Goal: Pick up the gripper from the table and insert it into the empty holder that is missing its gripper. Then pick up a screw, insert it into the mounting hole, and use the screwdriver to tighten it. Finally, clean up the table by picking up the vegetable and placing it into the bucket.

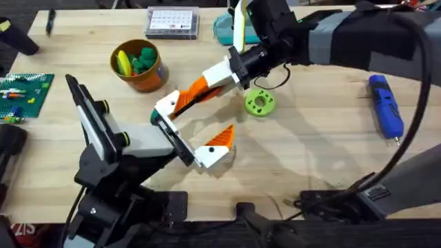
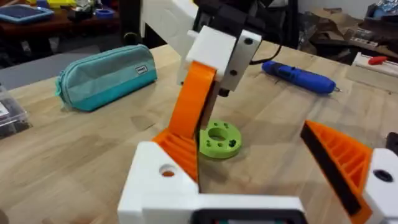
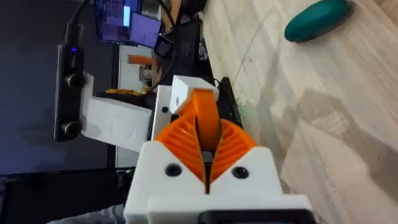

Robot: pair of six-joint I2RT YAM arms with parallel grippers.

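My right gripper [image 1: 198,93] reaches in from the upper right and is shut on the gripper piece [image 3: 204,109], a white finger with an orange ribbed pad [image 1: 167,105]. That piece sits at one side of the holder [image 1: 180,148] on my left arm. My left gripper [image 1: 195,124] stands wide open; its other finger [image 2: 348,165] is well apart. The dark green vegetable [image 3: 317,18] lies on the table by the left arm. The blue screwdriver [image 1: 386,107] lies at the far right. The orange-brown bucket [image 1: 148,81] stands at the back left. No screw is in view.
A lime green disc with holes [image 1: 260,102] lies just beyond the joined grippers. A teal case [image 2: 106,74] and a clear box [image 1: 172,21] sit along the back edge. A green brick plate [image 1: 24,93] lies at the far left.
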